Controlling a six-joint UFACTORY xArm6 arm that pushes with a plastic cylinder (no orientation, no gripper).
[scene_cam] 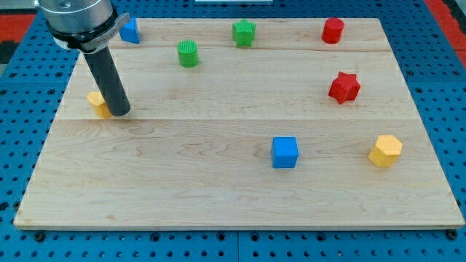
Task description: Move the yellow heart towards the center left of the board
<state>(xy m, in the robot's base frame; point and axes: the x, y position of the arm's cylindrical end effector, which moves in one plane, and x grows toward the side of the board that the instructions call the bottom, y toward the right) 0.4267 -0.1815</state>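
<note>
The yellow heart [97,102] lies near the board's left edge, a little above mid-height; only its left part shows. My tip [121,113] stands right against the heart's right side and hides part of it. The dark rod rises from there to the view's top left. The wooden board [218,189] fills most of the view.
A blue block [130,30] sits at the top left, partly behind the arm. A green cylinder [188,54] and a green block [244,33] sit at the top. A red block [333,30], a red star [344,87], a blue cube [285,152] and a yellow hexagon [385,151] lie to the right.
</note>
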